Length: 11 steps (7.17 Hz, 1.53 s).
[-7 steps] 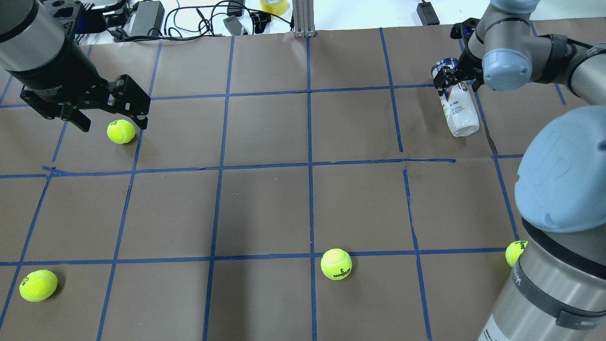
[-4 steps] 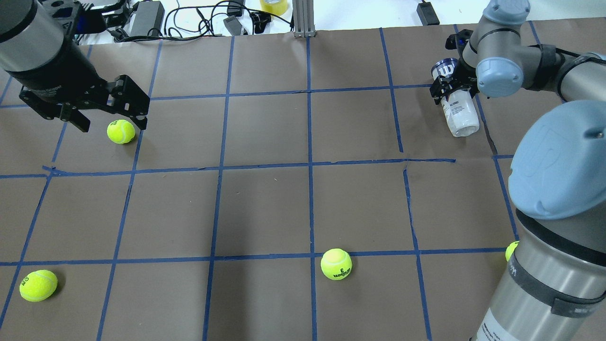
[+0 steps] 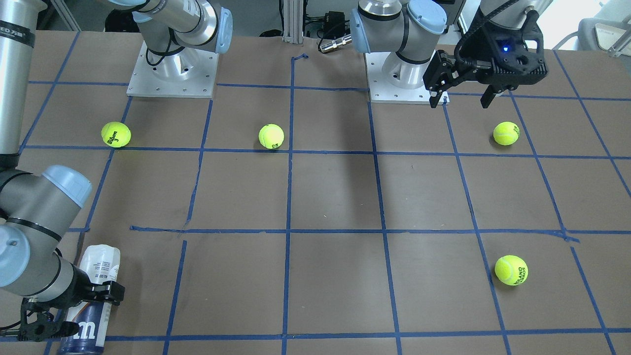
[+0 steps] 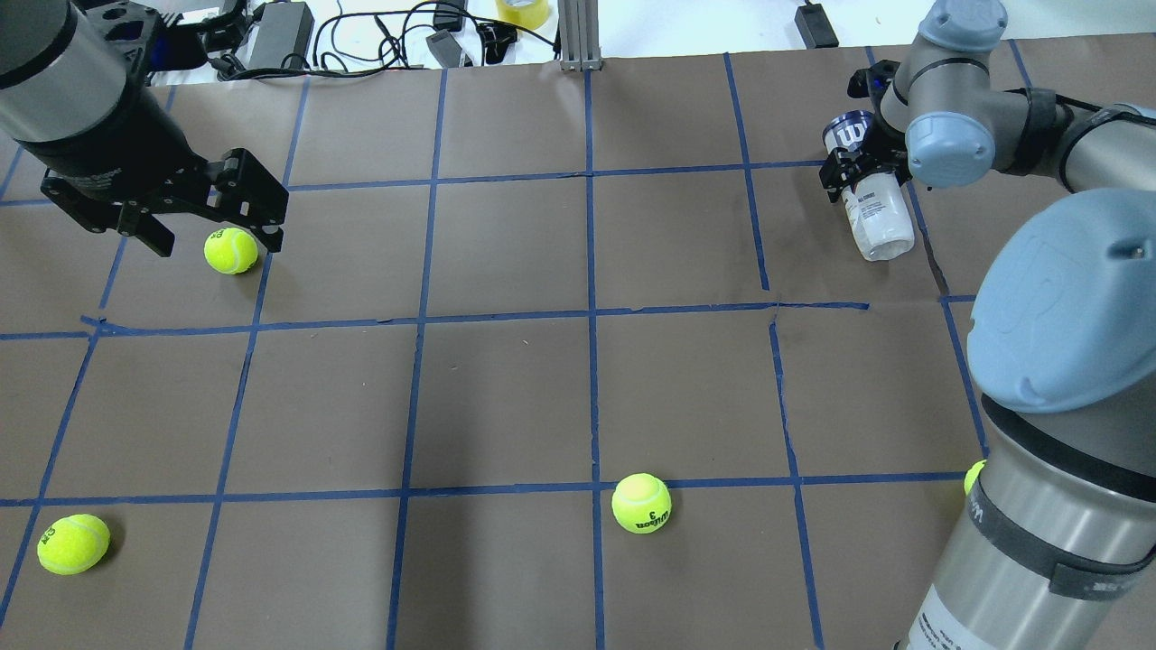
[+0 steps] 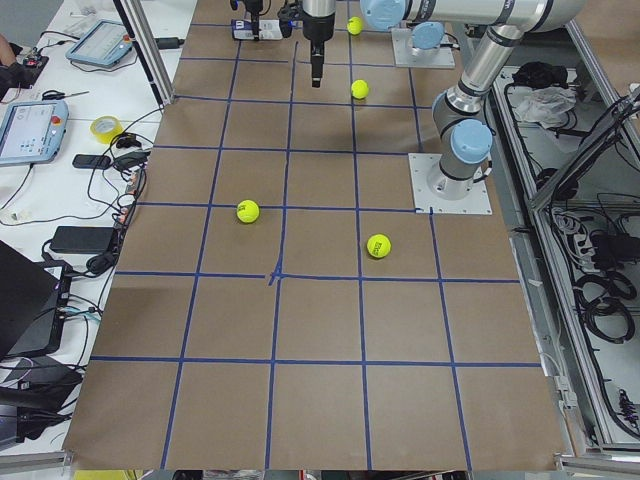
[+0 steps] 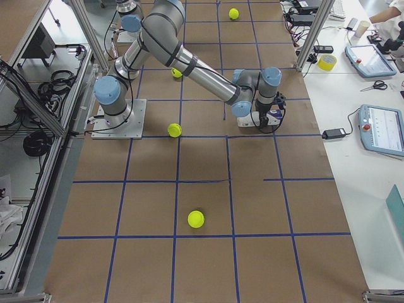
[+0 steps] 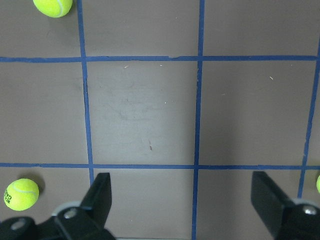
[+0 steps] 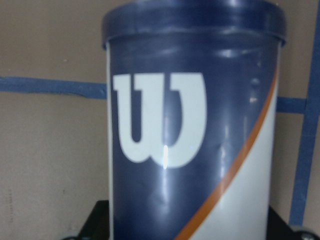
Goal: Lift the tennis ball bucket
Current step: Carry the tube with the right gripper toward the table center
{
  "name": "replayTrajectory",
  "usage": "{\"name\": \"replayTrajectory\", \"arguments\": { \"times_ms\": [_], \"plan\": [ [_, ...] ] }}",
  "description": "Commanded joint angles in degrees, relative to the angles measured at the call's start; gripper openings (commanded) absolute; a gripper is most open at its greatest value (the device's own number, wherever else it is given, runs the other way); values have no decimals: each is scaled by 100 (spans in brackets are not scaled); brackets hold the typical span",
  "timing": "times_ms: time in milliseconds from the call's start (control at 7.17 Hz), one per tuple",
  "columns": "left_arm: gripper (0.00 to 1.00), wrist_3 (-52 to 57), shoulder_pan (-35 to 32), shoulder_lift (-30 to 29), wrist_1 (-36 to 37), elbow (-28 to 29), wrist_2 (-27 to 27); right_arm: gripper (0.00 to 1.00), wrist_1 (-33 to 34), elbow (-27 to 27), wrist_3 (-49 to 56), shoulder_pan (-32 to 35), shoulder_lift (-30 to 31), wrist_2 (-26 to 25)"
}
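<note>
With the tennis ball bucket (image 4: 878, 221) between its jaws near the navy end, white end jutting past the tool, R gripper (image 4: 856, 171) is in place to grip, jaws closed yet or not unclear; next: close if not yet, then raise straight up w/o slip; L gripper (image 7: 182, 195) spread open, idle.

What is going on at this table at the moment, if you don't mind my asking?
The right gripper sits around the middle of the slim white-and-navy tennis ball can on the far right of the brown-papered table. Whether its jaws have closed is unclear, but the can has not left the surface. The left gripper hovers open and empty near one of four yellow-green tennis balls scattered about.
</note>
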<state>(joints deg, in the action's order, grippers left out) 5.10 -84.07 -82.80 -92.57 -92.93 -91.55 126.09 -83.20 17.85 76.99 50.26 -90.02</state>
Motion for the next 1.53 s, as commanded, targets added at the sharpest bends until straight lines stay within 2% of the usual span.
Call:
{"name": "replayTrajectory", "arguments": {
  "times_ms": [0,558,977,1256,1395],
  "plan": [
    [100,0,-4,9,-6,-32,6,68,-6,-3,26,0,-7,2],
    [100,0,40,9,20,-14,-3,68,-129,111,87,253,281,-6],
    [100,0,66,-17,46,-23,40,74,-217,32,315,1333,502,-50],
    [100,9,83,-8,64,-15,15,73,-217,32,955,1826,616,-24],
    [100,9,92,-8,73,-14,14,74,-199,32,1627,2098,634,-33]
  ]
}}
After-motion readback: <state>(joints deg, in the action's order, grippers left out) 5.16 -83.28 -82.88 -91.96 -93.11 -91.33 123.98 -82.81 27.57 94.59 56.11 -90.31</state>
